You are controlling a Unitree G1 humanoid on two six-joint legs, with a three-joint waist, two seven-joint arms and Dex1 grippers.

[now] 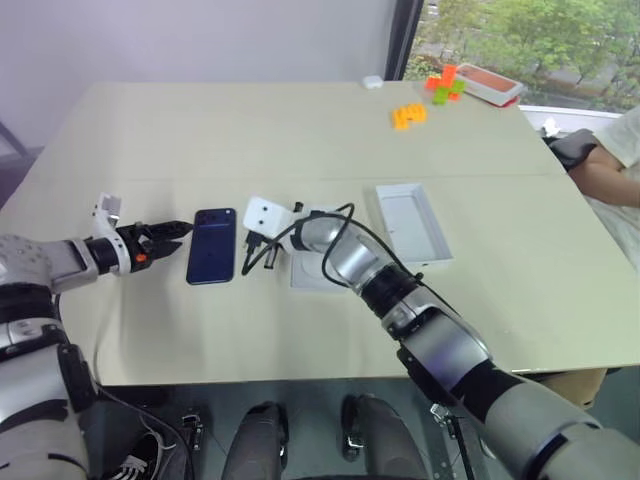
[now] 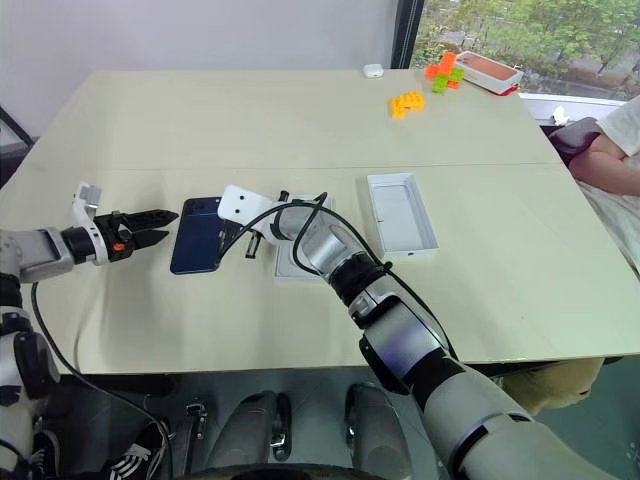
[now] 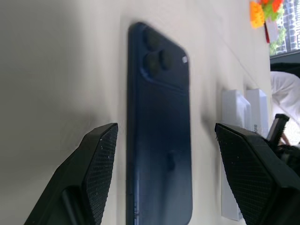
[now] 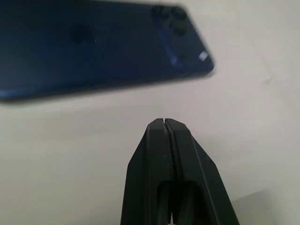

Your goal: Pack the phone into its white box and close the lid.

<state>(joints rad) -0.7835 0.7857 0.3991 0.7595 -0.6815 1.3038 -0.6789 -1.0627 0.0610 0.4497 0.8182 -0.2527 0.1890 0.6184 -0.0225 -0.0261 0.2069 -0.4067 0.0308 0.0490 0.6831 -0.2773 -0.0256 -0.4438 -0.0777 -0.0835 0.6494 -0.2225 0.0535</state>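
Phone (image 1: 211,246) lies camera-side up on the table (image 1: 300,130), left of the white box (image 1: 312,268); left gripper (image 1: 172,232) spread wide to straddle it, right gripper (image 4: 165,123) pinched shut, likely to nudge.

arms (image 1: 440,345): silver-grey segments | black cables | black textured jaws

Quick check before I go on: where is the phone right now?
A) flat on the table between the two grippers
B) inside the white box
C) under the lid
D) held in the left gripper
A: the phone lies flat on the table, camera side up, with the open left gripper on one side and the shut right gripper on the other, neither touching it.
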